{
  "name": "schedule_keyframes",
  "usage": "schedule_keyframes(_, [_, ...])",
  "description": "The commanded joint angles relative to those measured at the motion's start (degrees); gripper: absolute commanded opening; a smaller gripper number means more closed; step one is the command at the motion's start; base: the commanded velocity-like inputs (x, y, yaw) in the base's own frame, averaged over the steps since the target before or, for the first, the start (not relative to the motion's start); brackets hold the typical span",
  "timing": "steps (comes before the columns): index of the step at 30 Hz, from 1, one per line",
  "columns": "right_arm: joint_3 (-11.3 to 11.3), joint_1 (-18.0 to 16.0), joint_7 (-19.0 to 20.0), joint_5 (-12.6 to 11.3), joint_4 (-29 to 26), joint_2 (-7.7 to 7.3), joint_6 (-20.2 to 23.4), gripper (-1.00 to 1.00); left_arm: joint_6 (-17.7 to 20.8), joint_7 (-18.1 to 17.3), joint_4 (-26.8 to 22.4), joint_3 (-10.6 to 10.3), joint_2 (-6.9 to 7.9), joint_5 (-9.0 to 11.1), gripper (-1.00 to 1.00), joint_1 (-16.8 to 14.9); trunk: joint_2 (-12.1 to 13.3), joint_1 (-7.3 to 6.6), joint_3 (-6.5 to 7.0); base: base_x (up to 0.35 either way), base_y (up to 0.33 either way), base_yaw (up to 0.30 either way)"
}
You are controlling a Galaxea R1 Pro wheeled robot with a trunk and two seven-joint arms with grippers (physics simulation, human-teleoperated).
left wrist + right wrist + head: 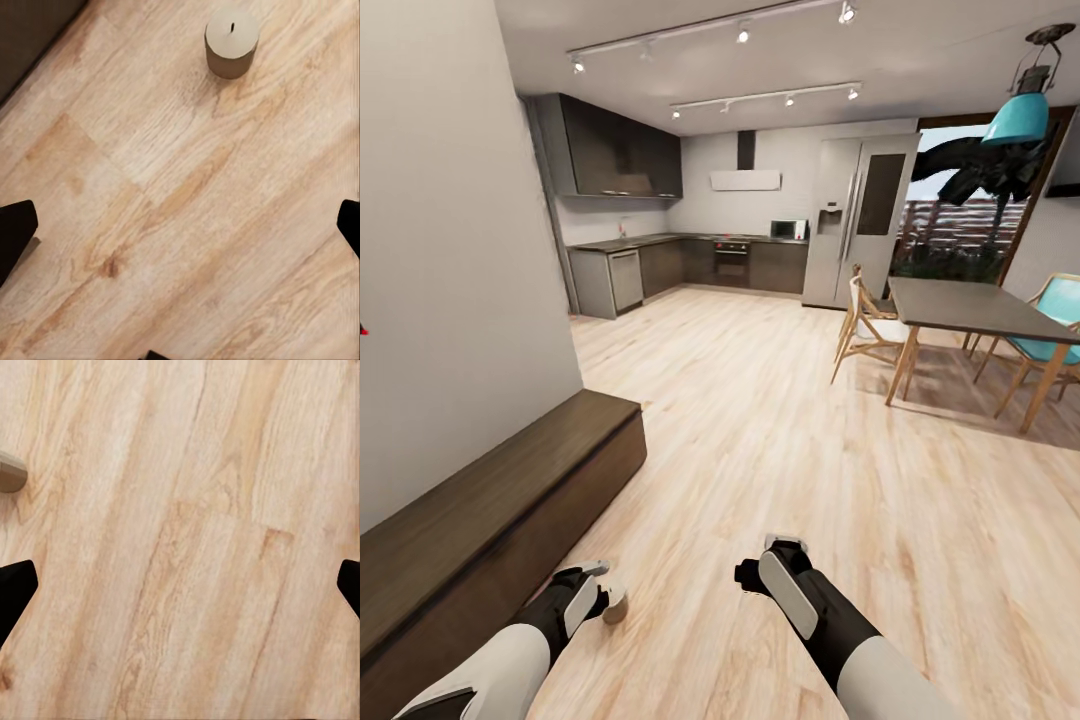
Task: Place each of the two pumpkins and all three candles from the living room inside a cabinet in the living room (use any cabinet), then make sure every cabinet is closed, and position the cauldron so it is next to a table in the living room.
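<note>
Left wrist view: a candle point(232, 41) stands on the floor at upper centre, beside the cabinet point(480, 520). Both pincers are spread, empty. Picking it up seems next; lowering the left pincer point(180, 225) is required.

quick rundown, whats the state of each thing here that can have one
candle: upright on the wood floor, unlit, not held
cabinet: fronts closed as far as they show
left gripper: open, empty, above the floor near the candle
right gripper: open, empty
fridge: doors shut
</note>
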Motion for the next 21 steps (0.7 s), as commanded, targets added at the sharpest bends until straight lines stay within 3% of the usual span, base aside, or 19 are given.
schedule_keyframes(1, [0.0, 0.0, 0.0, 0.0, 0.0, 0.03, 0.0, 1.0, 0.0, 0.0, 0.0, 0.0, 0.0, 0.0, 1.0, 0.0, 0.0, 0.0, 0.0, 0.258, -0.094, 0.0])
schedule_keyframes(21, [0.0, 0.0, 0.0, 0.0, 0.0, 0.08, 0.0, 1.0, 0.0, 0.0, 0.0, 0.0, 0.09, 0.0, 1.0, 0.0, 0.0, 0.0, 0.0, 0.259, -0.005, 0.017])
